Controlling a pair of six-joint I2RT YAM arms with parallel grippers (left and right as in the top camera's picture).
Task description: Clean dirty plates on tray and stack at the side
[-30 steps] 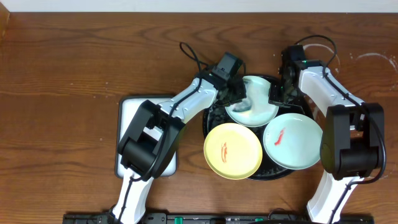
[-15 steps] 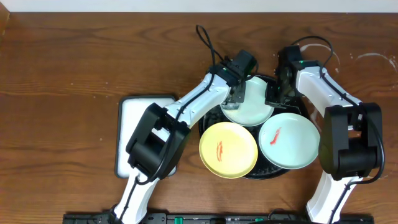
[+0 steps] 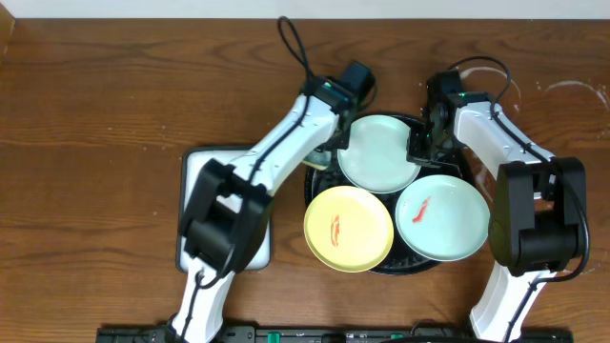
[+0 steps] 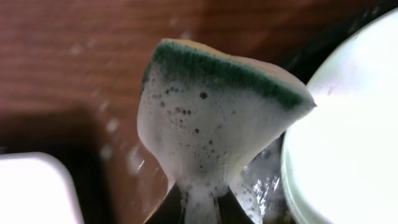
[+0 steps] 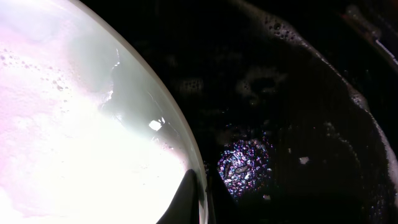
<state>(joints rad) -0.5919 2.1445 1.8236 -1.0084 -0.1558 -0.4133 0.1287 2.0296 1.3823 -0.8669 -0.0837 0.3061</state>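
On the black tray lie three plates: a clean-looking mint-green plate at the back, a yellow plate with an orange-red smear at front left, and a mint-green plate with a smear at front right. My left gripper is shut on a foamy green-topped sponge, held just left of the back plate's rim. My right gripper is shut on the right rim of the back plate, over the wet tray floor.
A white rectangular tray lies on the wood tabletop left of the black tray; its corner shows in the left wrist view. Whitish water rings mark the table at far right.
My left gripper with the sponge has moved off the back mint plate to its left edge. The plate's surface now shows clean. The right gripper has stayed on the rim.
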